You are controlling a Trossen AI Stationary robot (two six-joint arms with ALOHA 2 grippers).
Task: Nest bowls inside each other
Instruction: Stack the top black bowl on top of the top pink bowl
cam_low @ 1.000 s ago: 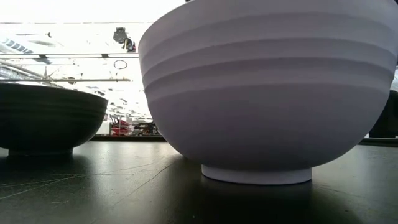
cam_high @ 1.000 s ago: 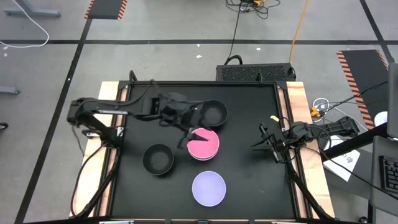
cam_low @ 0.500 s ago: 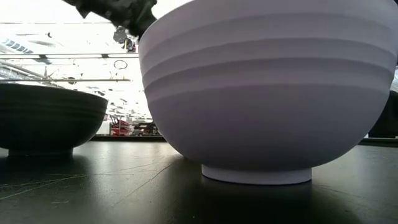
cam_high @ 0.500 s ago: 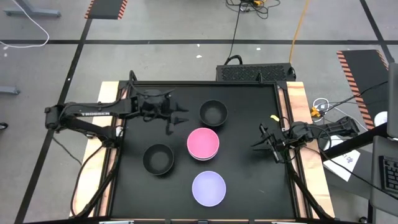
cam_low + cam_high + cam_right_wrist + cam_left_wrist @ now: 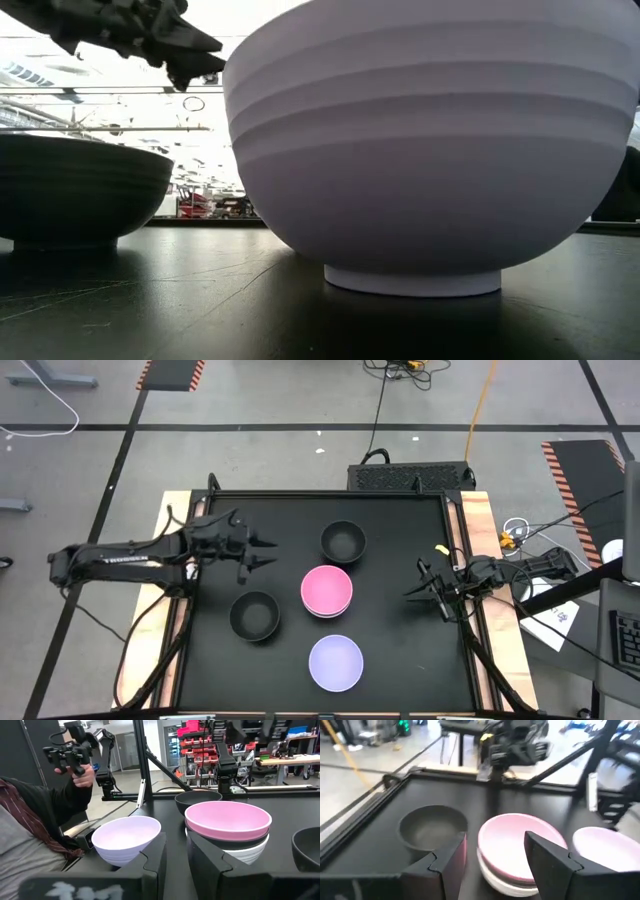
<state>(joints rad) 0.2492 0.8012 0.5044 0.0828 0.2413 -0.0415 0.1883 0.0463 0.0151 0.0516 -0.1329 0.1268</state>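
— Bowls on the table [image 5: 400, 660]?
— Pink stack [image 5: 327, 590] mid-table: pink over black over white. Two lone black bowls [image 5: 343, 541] [image 5: 254, 615], one lavender [image 5: 335, 662].
— Grippers?
— Left gripper [image 5: 262, 553] spread, empty, nothing blocking. Right gripper [image 5: 421, 592] parted, empty. A person's hand [image 5: 82, 775] beyond.

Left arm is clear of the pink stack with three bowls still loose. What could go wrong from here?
1. The stack shows pink over a dark layer over white; if one sits crooked, adding a bowl may tip it.
2. The left gripper, open and empty, could clip the near black bowl when reaching.
3. The lavender bowl sits near the table's front edge; a nudge might push it off.
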